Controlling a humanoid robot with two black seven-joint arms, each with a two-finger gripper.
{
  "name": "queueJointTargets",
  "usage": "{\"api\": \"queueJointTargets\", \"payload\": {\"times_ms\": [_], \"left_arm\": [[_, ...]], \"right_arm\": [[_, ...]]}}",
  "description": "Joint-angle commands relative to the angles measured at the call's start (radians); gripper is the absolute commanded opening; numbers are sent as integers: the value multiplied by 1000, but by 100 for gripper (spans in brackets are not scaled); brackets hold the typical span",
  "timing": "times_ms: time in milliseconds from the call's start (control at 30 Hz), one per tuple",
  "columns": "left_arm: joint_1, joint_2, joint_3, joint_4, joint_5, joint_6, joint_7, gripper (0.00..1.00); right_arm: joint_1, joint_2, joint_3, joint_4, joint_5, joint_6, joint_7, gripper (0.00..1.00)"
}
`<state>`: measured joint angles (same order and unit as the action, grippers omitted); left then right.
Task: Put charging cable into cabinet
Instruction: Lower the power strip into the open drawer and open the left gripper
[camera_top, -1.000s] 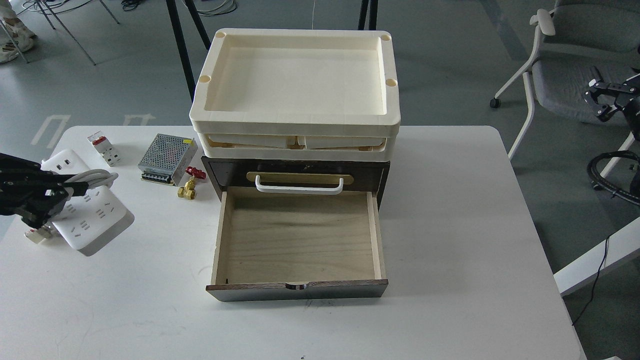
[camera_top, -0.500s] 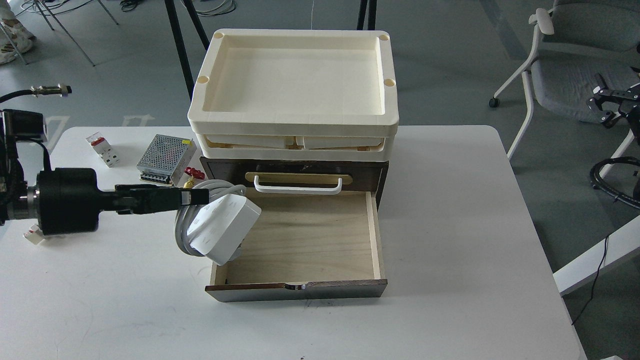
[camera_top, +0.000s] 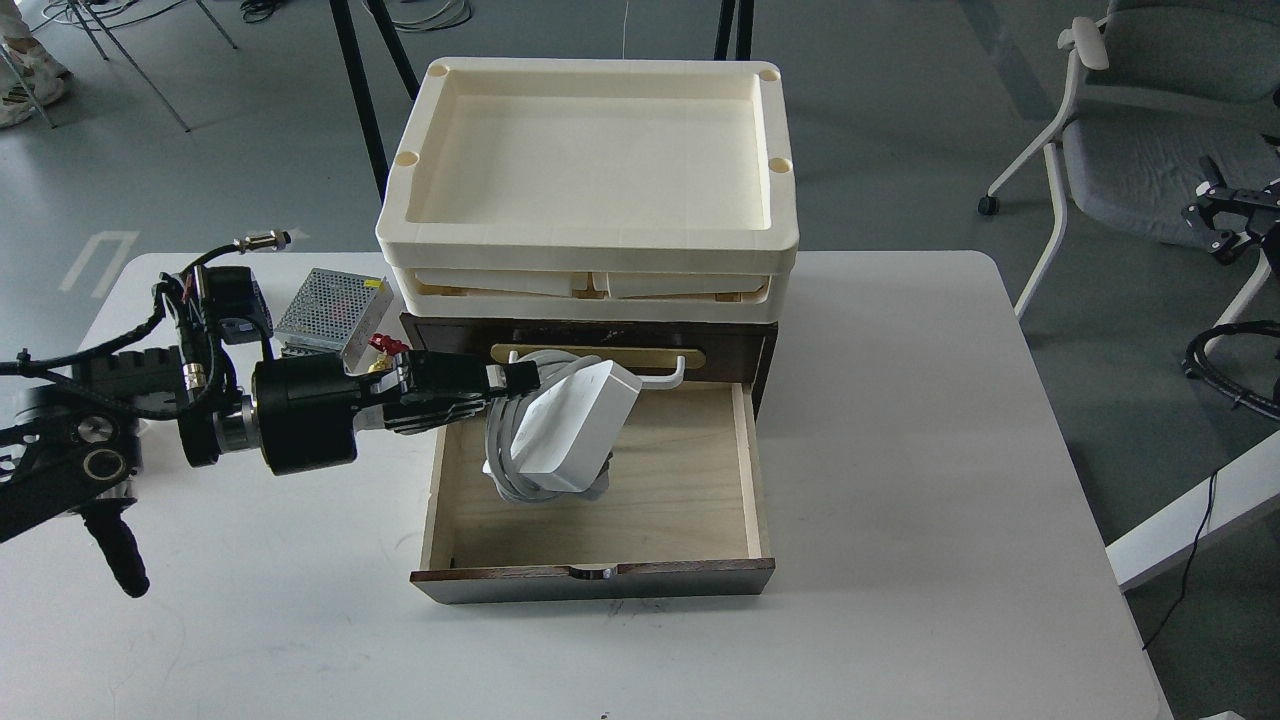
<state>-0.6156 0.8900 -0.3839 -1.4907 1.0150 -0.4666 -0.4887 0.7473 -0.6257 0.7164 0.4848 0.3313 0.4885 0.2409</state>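
Note:
The charging cable (camera_top: 570, 425), a white power strip with its thick white cord looped around it, hangs tilted from my left gripper (camera_top: 515, 377), which is shut on its top end. It is held over the middle of the open pale-wood drawer (camera_top: 690, 490) of the dark brown cabinet (camera_top: 765, 350), above the drawer floor. The strip and its cord hide most of the white bar handle (camera_top: 665, 375). My right gripper (camera_top: 1225, 215) is small and dark at the far right edge, off the table by the chair.
Two stacked cream plastic trays (camera_top: 590, 250) sit on top of the cabinet. A perforated metal power supply box (camera_top: 330, 310) and a small brass valve with a red knob (camera_top: 385, 350) lie left of the cabinet, behind my left arm. A grey chair (camera_top: 1140, 150) stands right of the table.
My left gripper has carried the charging cable to the right, from the table's left side to over the drawer's left edge and now over its middle. The right gripper shifted slightly.

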Motion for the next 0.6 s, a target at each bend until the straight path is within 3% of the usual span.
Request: {"api": "queueJointTargets", "payload": {"times_ms": [0, 567], "left_arm": [[30, -19, 2, 49, 2, 6, 0, 0], [103, -169, 2, 265, 51, 34, 0, 0]], "right_arm": [[0, 0, 0, 0, 0, 0, 0, 100], [-16, 0, 0, 0, 0, 0, 0, 100]]}}
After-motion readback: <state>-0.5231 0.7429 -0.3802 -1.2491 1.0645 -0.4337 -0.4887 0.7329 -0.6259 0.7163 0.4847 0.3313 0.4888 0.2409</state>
